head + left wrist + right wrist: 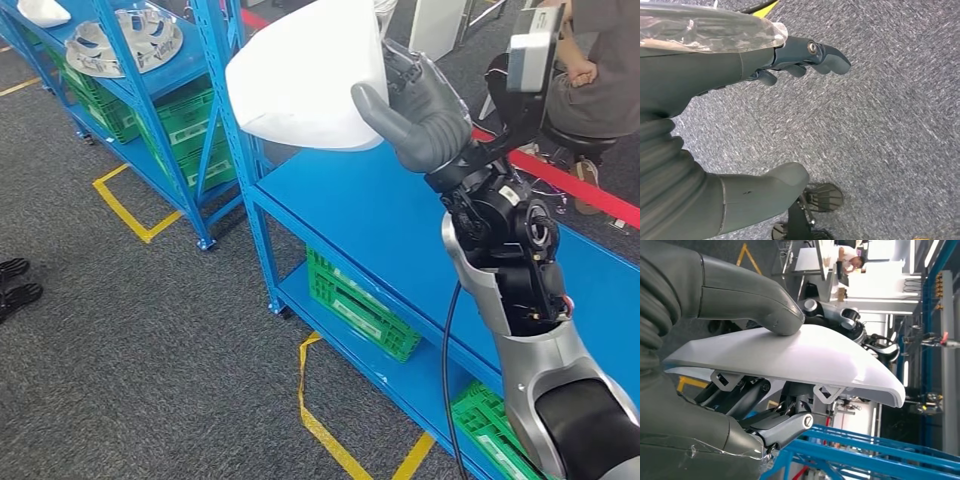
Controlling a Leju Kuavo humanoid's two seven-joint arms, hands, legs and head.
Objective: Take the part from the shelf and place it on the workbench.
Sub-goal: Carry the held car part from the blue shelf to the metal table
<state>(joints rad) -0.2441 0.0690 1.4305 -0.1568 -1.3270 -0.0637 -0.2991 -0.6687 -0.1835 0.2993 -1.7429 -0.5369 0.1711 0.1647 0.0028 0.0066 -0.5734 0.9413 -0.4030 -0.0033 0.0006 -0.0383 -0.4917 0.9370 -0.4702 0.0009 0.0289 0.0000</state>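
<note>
The right hand (423,110) grips the white part (309,75): its thumb lies on the smooth face and its fingers (787,425) are under it. The part is in the air above the blue desk (377,220). The left hand (753,125) holds nothing, fingers apart.

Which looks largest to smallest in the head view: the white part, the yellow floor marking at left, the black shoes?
1. white part, though it is nearest the camera
2. yellow floor marking
3. black shoes
</note>
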